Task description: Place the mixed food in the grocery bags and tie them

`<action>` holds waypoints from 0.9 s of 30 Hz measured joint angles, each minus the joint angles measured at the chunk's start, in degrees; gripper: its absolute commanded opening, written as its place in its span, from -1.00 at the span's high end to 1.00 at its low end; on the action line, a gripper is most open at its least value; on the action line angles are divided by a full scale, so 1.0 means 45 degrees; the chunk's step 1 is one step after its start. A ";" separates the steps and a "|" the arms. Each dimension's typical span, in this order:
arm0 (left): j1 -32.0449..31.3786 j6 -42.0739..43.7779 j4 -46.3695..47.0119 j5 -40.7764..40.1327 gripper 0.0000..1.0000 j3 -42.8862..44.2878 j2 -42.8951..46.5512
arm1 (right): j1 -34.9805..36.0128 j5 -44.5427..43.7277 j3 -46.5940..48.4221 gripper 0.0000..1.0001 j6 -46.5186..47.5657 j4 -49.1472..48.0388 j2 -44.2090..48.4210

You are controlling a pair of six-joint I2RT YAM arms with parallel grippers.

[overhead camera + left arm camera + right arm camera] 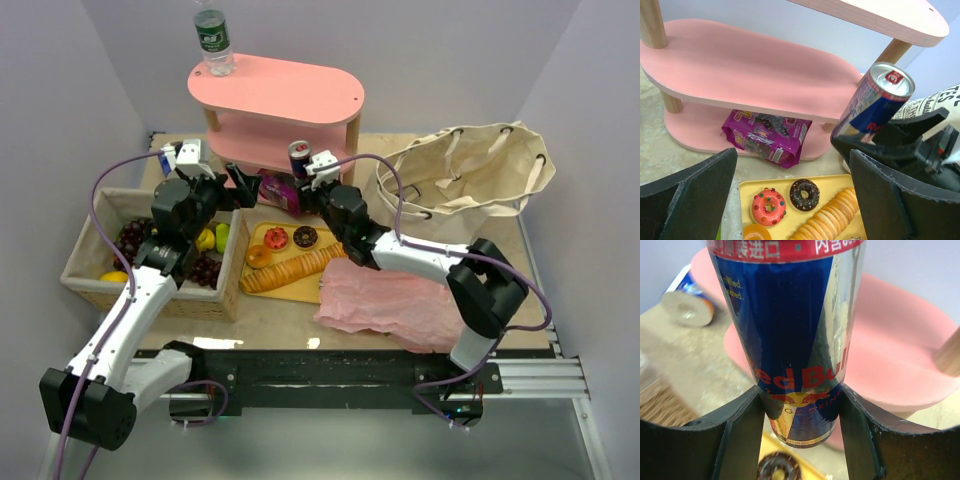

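A blue and silver drink can is clamped between the fingers of my right gripper, both pads pressed against its lower sides. It hangs tilted in front of the pink shelf, above the table. My left gripper stands wide open and holds nothing, just left of the can, over the yellow tray. A purple snack packet lies on the shelf's bottom level. A water bottle stands on the shelf top. The beige canvas bag lies open at the back right. The pink plastic bag lies flat in front.
The yellow tray carries donuts and a long loaf of bread. A woven basket at the left holds grapes and other fruit. Another can lies on its side by the shelf's left end.
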State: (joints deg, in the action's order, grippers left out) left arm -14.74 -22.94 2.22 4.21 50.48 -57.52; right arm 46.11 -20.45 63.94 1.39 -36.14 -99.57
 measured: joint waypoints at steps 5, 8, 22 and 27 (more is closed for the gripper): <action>0.0000 -0.0005 0.0000 0.0000 -0.99 0.0000 0.0000 | 0.0753 0.0593 -0.0024 0.95 0.0015 0.1413 0.0845; 0.0000 -0.0005 0.0019 0.0000 -0.98 0.0000 -0.0058 | 0.1336 0.1496 0.1078 1.00 -0.0636 0.3444 0.1438; 0.0092 0.0029 0.0316 0.0185 -0.94 0.0583 -0.1588 | -0.1938 0.0665 0.6096 1.00 -0.2472 1.0758 0.4935; 0.0092 0.0267 0.0287 0.0461 -0.94 0.0792 -0.2001 | -0.5357 -0.0078 0.6096 1.00 -0.2895 1.2653 0.5644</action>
State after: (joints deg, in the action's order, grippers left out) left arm -14.33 -21.74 3.51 6.28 54.04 -66.52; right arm 22.00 -20.80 91.37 -11.64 20.80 -74.17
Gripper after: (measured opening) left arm 0.972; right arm 0.577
